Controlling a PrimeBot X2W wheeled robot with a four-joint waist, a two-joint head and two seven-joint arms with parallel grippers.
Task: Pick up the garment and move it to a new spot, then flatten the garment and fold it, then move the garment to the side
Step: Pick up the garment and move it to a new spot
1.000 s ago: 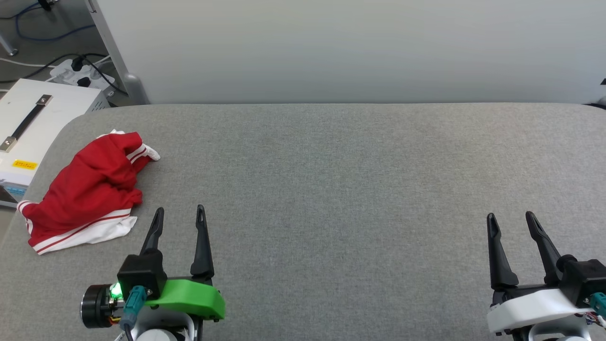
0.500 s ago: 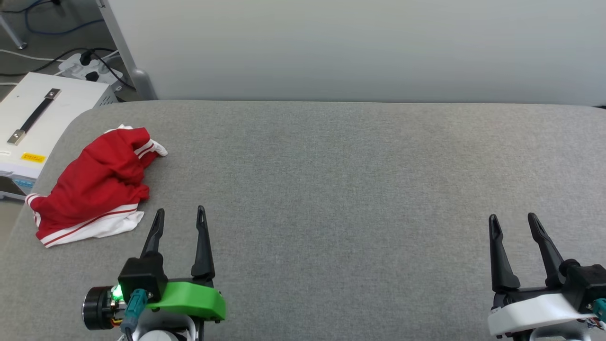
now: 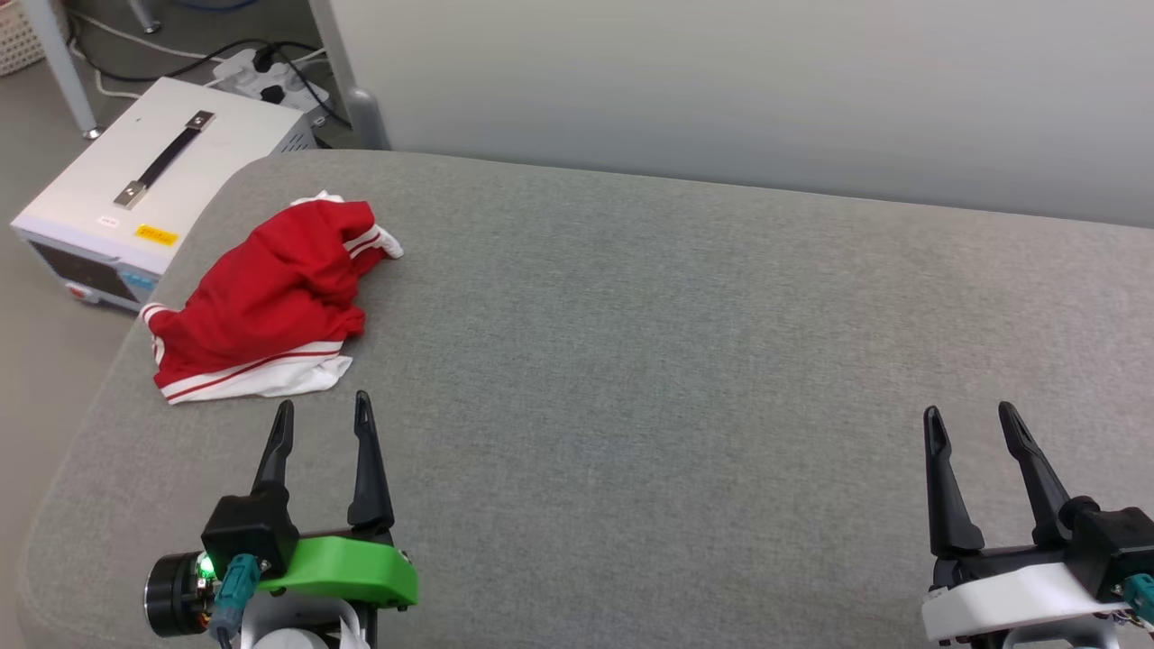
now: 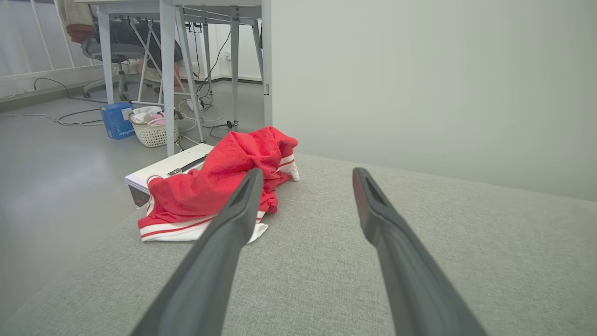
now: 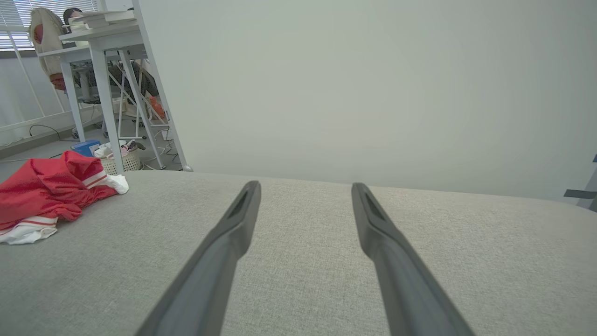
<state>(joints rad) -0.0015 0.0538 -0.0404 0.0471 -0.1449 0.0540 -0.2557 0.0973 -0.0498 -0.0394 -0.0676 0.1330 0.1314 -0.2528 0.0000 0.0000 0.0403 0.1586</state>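
The garment (image 3: 261,297) lies crumpled in a heap on the grey cloth-covered desk (image 3: 631,361), toward its far left corner. It is mostly red, with a white band and a thin red stripe along the near edge and a bit of white striped trim poking out at the far end.

The left jaws stand wide open and hold nothing, their two dark fingers (image 3: 361,451) pointing away over the desk. The garment sits just ahead of them and a little to the left. Its white near edge is close to the fingertips but apart from them. In the left wrist view the garment (image 4: 219,182) shows up and to the left, partly behind the left-hand finger (image 4: 224,233) (the gap between the fingers frames bare desk and, at its left side, some of the cloth).

The right jaws are also wide open and empty, fingers (image 3: 942,487) over bare desk at the near right. They are well apart from the garment, which shows at the far left edge of the right wrist view (image 5: 42,191).

Beyond the desk's left end a white box with a black handle (image 3: 153,180) sits on the floor, touching nothing on the desk. A pale wall panel (image 3: 721,81) runs behind the desk's far edge.
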